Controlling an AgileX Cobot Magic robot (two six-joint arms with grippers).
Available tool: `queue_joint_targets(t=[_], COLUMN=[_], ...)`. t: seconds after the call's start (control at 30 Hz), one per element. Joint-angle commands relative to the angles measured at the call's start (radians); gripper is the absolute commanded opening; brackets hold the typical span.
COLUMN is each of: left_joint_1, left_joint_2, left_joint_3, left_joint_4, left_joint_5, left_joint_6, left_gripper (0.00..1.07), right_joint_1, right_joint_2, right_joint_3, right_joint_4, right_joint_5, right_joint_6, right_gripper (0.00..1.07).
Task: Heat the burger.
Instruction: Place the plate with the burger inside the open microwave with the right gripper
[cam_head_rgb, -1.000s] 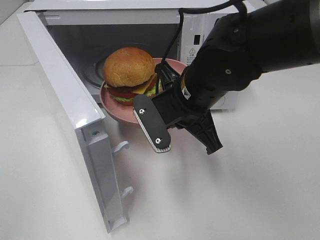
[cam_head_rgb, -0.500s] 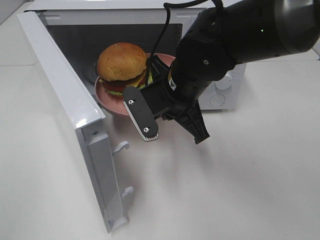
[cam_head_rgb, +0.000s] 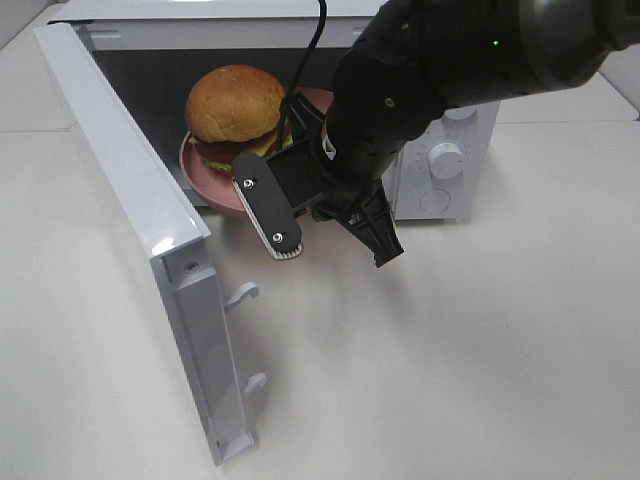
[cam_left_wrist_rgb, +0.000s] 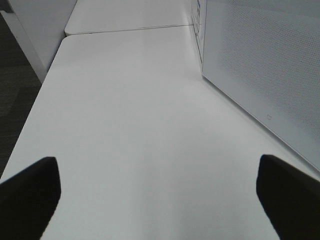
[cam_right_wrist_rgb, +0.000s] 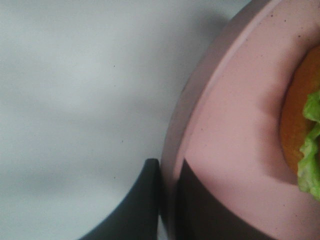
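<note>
The burger (cam_head_rgb: 235, 103) has a glossy golden-brown bun and sits on a round pink plate (cam_head_rgb: 203, 176) at the mouth of the open microwave (cam_head_rgb: 445, 160). My right gripper (cam_head_rgb: 303, 130) reaches in from the right and is shut on the plate's right rim, holding the plate partly inside the cavity. Its fingertips are plainly visible in the high view. In the right wrist view the right gripper (cam_right_wrist_rgb: 170, 200) pinches the plate's rim (cam_right_wrist_rgb: 220, 150), with the burger's green filling (cam_right_wrist_rgb: 311, 150) at the edge. My left gripper (cam_left_wrist_rgb: 160, 200) stands open over bare table, holding nothing.
The microwave door (cam_head_rgb: 125, 180) swings wide open toward the front left, with its latch hooks (cam_head_rgb: 243, 293) on the free edge. The control knobs (cam_head_rgb: 445, 160) are on the right of the microwave. A white perforated microwave panel (cam_left_wrist_rgb: 260, 65) stands beside the left gripper.
My right arm has carried the plate and burger back and to the left, deeper into the microwave opening. The left gripper stays as it was.
</note>
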Motion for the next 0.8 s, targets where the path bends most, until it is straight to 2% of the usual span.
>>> queue_joint_targets(t=[0.03,0.8], left_joint_1=[-0.005,-0.005], left_joint_2=[-0.020,-0.020], left_joint_3=[0.002,0.002], left_joint_4=[0.006,0.006], left_joint_5=[-0.007,-0.007], left_joint_6=[-0.001,-0.003], left_gripper=[1.01,1.01], right_joint_1=[-0.004,-0.004], right_joint_2=[-0.001,0.136], right_joint_3=[-0.032,-0.262], right_joint_4=[-0.009,0.019], right_joint_5=[-0.040,0.028], right_joint_6=[-0.012,-0.033], right_gripper=[0.00,0.00])
